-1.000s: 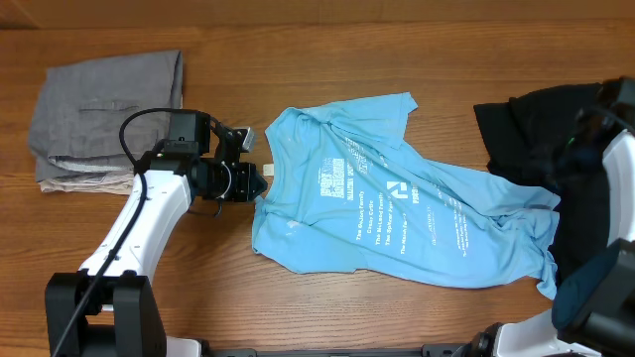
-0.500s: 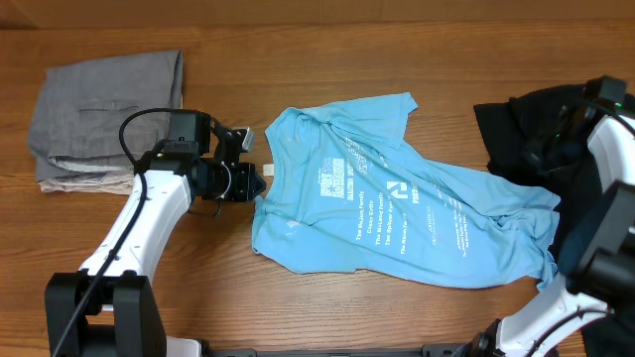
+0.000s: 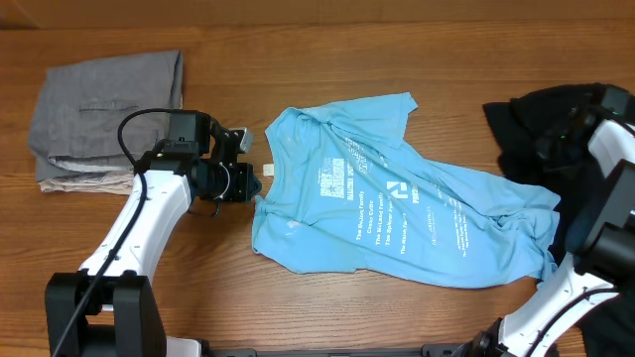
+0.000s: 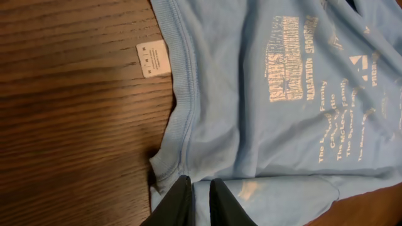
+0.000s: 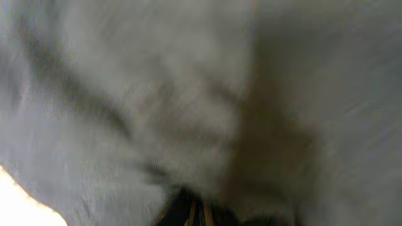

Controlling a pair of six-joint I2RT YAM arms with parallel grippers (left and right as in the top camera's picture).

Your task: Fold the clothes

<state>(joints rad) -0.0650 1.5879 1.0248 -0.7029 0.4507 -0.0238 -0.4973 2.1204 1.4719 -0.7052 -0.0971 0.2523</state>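
A light blue printed T-shirt (image 3: 397, 208) lies crumpled and spread on the wooden table, collar to the left. My left gripper (image 3: 255, 188) is at its left edge by the collar. In the left wrist view its fingers (image 4: 198, 188) are slightly open above the blue T-shirt (image 4: 264, 94) just below the collar seam and white label (image 4: 152, 58). A black garment (image 3: 536, 129) is bunched at the right edge and lies under my right arm (image 3: 610, 159). The right wrist view is blurred. Its fingers (image 5: 198, 213) look closed, buried in the dark fabric (image 5: 157, 94).
A folded grey garment stack (image 3: 104, 104) sits at the back left of the table. Bare wood (image 3: 327, 59) runs along the back. The blue shirt's right hem lies close to the black garment.
The black garment and my right arm have shifted right, away from the blue shirt. The left arm and the blue shirt have not moved.
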